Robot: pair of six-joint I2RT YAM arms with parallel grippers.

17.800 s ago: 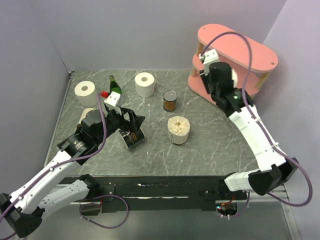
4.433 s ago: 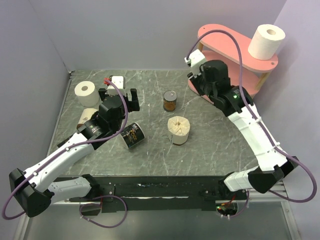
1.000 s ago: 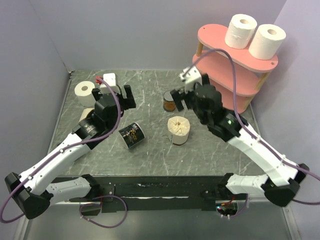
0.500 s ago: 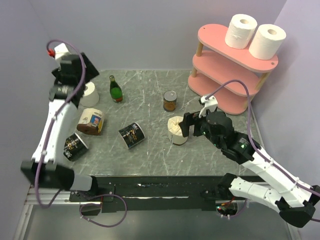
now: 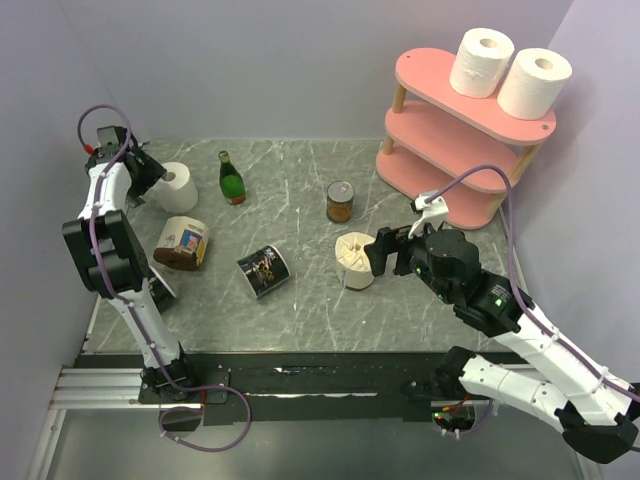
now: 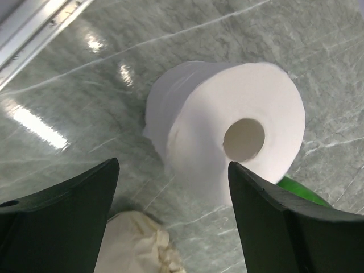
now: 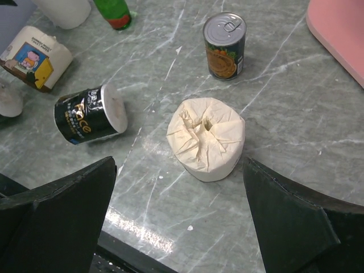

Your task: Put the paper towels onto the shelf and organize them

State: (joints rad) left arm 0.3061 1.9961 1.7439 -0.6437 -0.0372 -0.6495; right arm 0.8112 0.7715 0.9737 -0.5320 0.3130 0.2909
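While the remaining paper towel roll [image 6: 227, 131] stands far left on the table [image 5: 300, 200], well apart from the shelf [image 5: 420, 75], it is framed untouched by the left gripper [image 6: 172, 165], jaws wide. If closed off-centre, the roll could be tipped into the green bottle [image 6: 301, 190] just beside it. Right gripper [image 7: 179, 165]: wide, empty.

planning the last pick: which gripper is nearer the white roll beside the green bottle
Left. The left gripper is right beside the white roll, fingers apart; the right gripper is across the table, by the wrapped roll.
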